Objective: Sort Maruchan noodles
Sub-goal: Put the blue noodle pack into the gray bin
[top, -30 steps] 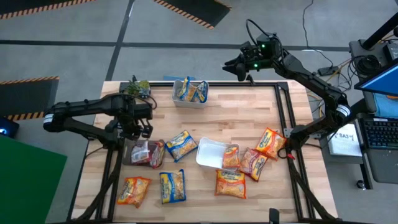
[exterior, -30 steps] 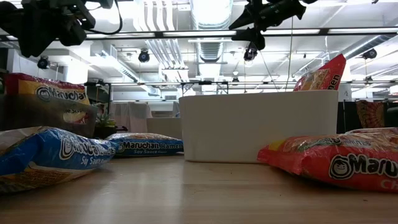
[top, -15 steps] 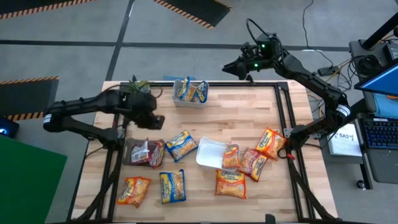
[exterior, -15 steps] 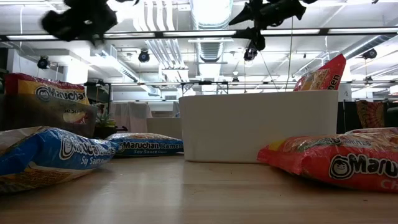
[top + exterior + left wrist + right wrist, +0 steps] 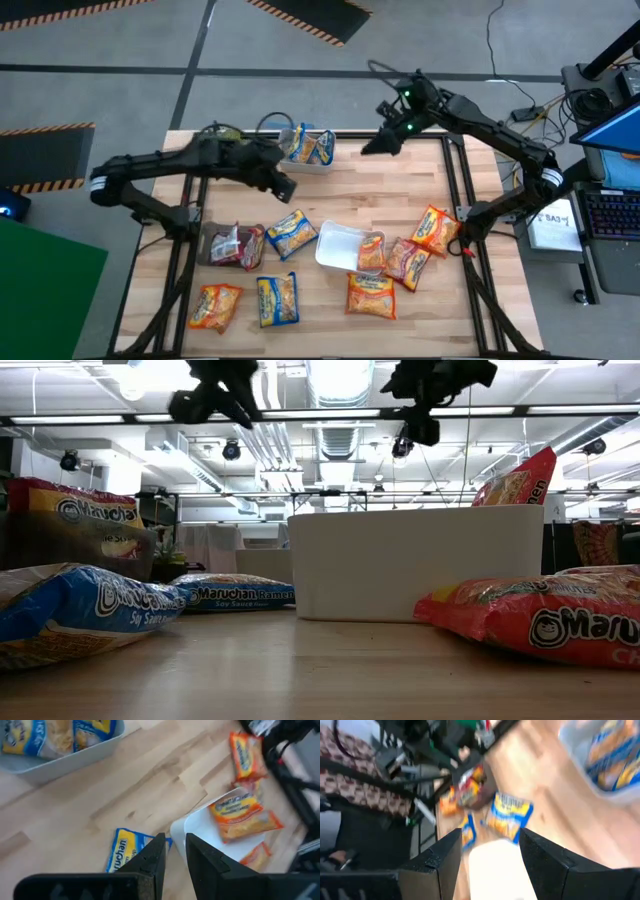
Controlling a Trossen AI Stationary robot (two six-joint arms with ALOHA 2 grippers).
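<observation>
Your left gripper [image 5: 287,187] hangs above the table with nothing in it; its wrist view shows the two fingers [image 5: 151,861] standing close together with only a narrow gap between them. Just behind it sits the clear tray [image 5: 322,161] holding blue-and-yellow Maruchan packets [image 5: 303,147], and just in front of it, down on the wood, lies another blue-and-yellow packet [image 5: 290,232]. Beside that packet, on the side away from the left arm's base, is the white tray [image 5: 335,244] with an orange packet [image 5: 371,251] leaning in it. On the other side of the same packet, a dark tray [image 5: 214,245] holds a red packet [image 5: 240,244]. Your right gripper [image 5: 372,146] hovers over the far edge of the table, just beside the clear tray, with its fingers [image 5: 445,857] well apart and nothing between them. Well in front of it, more orange and red packets [image 5: 404,260] lie loose by the white tray, one orange packet [image 5: 434,229] nearer the table's right edge. Along the near edge you have an orange packet [image 5: 215,305] and a blue-and-yellow packet [image 5: 277,298] side by side.
</observation>
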